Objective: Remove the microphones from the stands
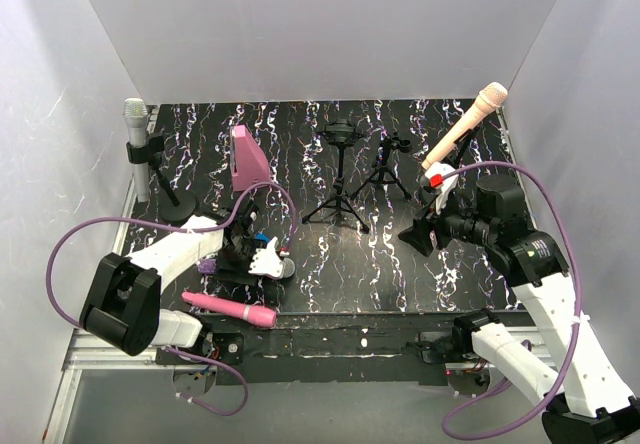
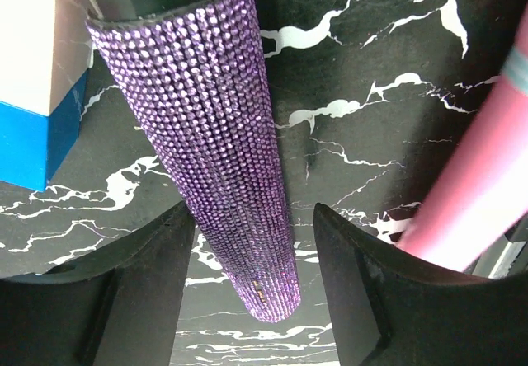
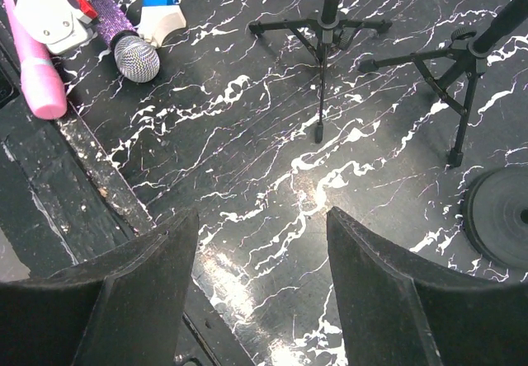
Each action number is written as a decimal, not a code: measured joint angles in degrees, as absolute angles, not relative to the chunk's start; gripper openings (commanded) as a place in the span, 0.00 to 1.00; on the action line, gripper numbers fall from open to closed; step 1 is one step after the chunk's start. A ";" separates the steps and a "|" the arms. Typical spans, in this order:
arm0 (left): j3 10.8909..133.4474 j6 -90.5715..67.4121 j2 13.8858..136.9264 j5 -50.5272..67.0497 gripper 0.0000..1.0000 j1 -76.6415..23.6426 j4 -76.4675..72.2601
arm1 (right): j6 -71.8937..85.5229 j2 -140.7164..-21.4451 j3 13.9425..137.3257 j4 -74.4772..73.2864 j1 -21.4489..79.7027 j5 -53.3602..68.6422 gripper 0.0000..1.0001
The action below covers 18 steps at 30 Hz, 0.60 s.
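1. Top view: the purple rhinestone microphone (image 1: 287,268) lies flat on the black marbled bench (image 1: 330,264) at the left front, off any stand and under the left pincer (image 1: 262,260). A pink microphone (image 1: 230,310) lies nearer the front edge. A silver microphone (image 1: 135,124) and a peach microphone (image 1: 470,124) sit clipped in stands at the back corners. The right pincer (image 1: 418,236) hangs over the bench on the right.
2. Left wrist: the microphone's tapered, stud-covered purple handle (image 2: 223,135) runs between the black fingers (image 2: 124,283). The jaws straddle it loosely, with bench showing on the right side.
3. Right wrist: the jaws stand wide with nothing between them. The purple microphone's silver mesh head (image 3: 136,57) is at the upper left, and an empty tripod stand (image 3: 322,36) is ahead.
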<state>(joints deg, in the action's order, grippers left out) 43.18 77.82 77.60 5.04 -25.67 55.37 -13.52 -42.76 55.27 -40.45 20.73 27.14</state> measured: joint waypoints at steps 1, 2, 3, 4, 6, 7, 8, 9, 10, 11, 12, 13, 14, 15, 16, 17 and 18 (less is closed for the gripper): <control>43.11 77.73 77.65 5.15 0.55 -25.67 55.11 | -13.54 -42.92 55.27 -40.45 20.73 27.14 0.70; 43.09 77.69 77.73 5.21 0.54 -25.67 54.98 | -13.56 -43.03 55.27 -40.45 20.73 27.14 0.70; 43.09 77.58 77.84 5.32 0.52 -25.67 54.81 | -13.67 -43.13 55.29 -40.42 20.73 27.14 0.70; 43.09 77.49 77.97 5.43 0.50 -25.67 54.72 | -13.72 -43.22 55.29 -40.42 20.73 27.16 0.70; 43.09 77.36 78.02 5.52 0.44 -25.67 54.61 | -13.78 -43.27 55.29 -40.42 20.73 27.14 0.70; 43.09 77.41 78.00 5.61 0.43 -25.67 54.46 | -13.78 -43.27 55.29 -40.40 20.73 27.14 0.70; 43.09 77.23 78.00 5.63 0.44 -25.67 54.41 | -13.80 -43.29 55.29 -40.38 20.73 27.14 0.70; 43.09 77.30 77.93 5.69 0.48 -25.67 54.37 | -13.80 -43.44 55.29 -40.34 20.73 27.14 0.70; 43.09 77.30 77.84 5.72 0.52 -25.67 54.28 | -13.80 -43.59 55.29 -40.21 20.73 27.14 0.70; 43.09 77.30 77.78 5.74 0.54 -25.67 54.28 | -13.80 -43.86 55.29 -40.16 20.73 27.14 0.70; 43.09 77.32 77.62 5.76 0.56 -25.67 54.28 | -13.82 -44.03 55.29 -40.12 20.73 27.11 0.70; 43.09 77.23 77.28 5.76 0.57 -25.67 54.30 | -13.87 -44.29 55.31 -40.14 20.73 27.11 0.70; 43.11 77.21 76.69 5.80 0.58 -25.67 54.39 | -13.93 -44.49 55.33 -40.14 20.73 27.09 0.70; 43.11 77.19 76.05 5.89 0.58 -25.67 54.52 | -13.98 -44.69 55.37 -40.14 20.73 27.07 0.70; 43.13 77.21 74.89 6.11 0.60 -25.67 54.98 | -14.00 -44.80 55.40 -40.14 20.73 27.05 0.70; 43.29 77.32 73.63 6.42 0.60 -25.67 55.66 | -14.11 -44.93 55.46 -40.16 20.73 27.03 0.70; 43.72 77.41 72.38 6.70 0.61 -25.67 56.62 | -14.22 -45.06 55.55 -40.16 20.73 26.98 0.70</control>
